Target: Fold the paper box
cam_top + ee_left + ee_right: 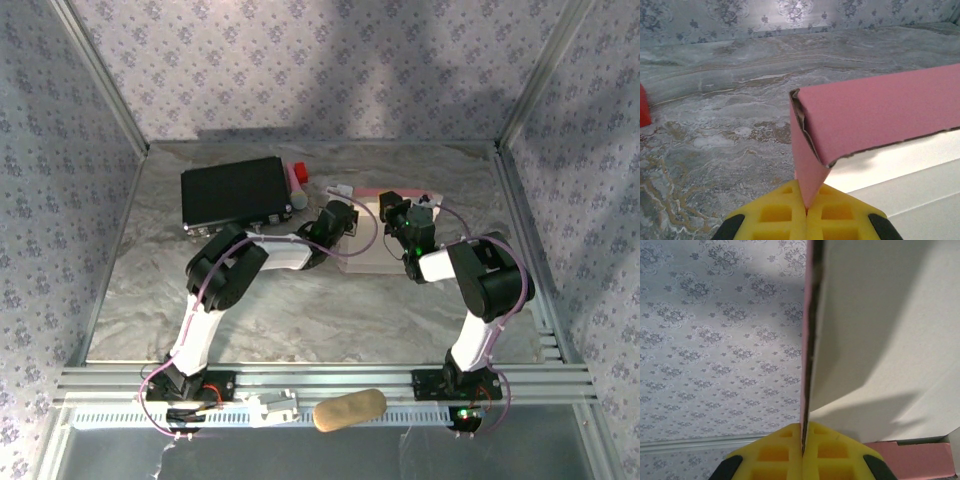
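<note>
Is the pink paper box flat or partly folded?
Partly folded: the paper box has a pink flap bent up over its pale inside.

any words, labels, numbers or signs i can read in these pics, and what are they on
No text can be read in any view.
The paper box: plain pink outside, plain pale inside, no print visible.
The black box: small light marks along its near edge, too small to read.
The small white item beside it: too blurred to tell whether it bears any print.
</note>
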Controlling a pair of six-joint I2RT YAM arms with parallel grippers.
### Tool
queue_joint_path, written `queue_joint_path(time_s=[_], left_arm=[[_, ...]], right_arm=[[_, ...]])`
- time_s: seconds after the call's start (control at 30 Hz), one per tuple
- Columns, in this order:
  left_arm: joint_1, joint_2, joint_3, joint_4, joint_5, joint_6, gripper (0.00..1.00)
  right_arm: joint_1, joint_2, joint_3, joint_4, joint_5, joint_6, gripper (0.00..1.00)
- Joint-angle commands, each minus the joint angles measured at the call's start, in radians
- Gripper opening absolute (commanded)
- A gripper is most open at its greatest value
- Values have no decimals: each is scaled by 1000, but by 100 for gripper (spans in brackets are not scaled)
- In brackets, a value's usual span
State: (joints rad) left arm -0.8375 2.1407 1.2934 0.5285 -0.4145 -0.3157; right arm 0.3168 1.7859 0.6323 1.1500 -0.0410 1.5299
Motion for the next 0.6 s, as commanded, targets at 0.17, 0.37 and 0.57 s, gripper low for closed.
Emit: queue_joint_path(time_s=[0.17,0.37,0.57], left_arm=[[-15,58,66,-65,21,-45,4],[14,71,92,-88,71,-70,21],[26,91,131,-145,89,-103,22]], right_arm=[[22,-11,-19,-68,-122,6,0],[13,-15,-26,-64,-128,11,0],[11,-19,-26,-65,-130,13,0]])
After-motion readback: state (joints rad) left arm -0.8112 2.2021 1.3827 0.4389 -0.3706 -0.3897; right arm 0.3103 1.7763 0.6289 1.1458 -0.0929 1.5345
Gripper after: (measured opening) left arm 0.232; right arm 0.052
